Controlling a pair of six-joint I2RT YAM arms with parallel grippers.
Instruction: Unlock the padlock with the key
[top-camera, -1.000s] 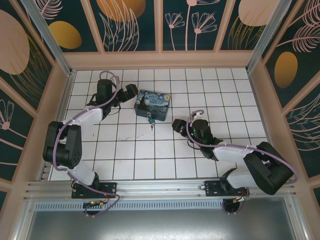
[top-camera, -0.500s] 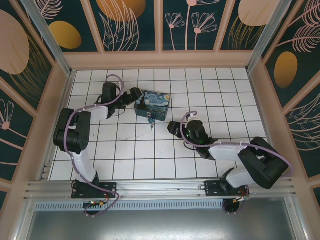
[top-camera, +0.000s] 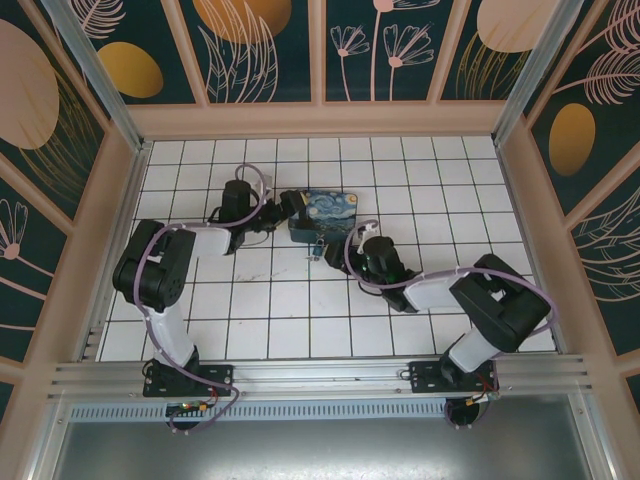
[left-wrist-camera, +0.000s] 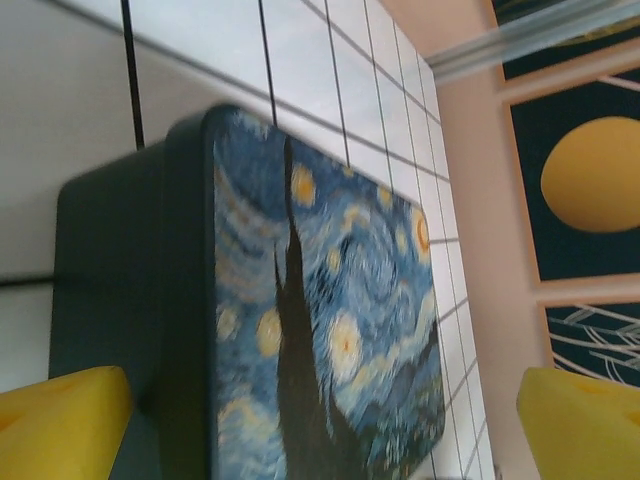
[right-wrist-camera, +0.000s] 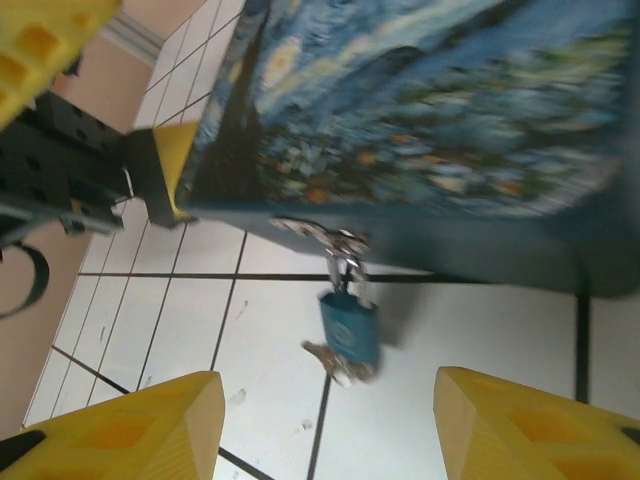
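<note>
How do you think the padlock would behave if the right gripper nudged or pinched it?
The padlock seems to hang by its shackle from the hasp of the tin box, so it will probably swing when nudged. Small and smooth, it may slip in a pinch.

No writing, number or brand can be read in any view. The lid of the tin box (top-camera: 335, 215) bears a painted swirling night sky with yellow stars, without legible lettering. The blue face of the padlock (right-wrist-camera: 350, 328) at its front bears a round, lighter emblem, too blurred to make out any lettering.
</note>
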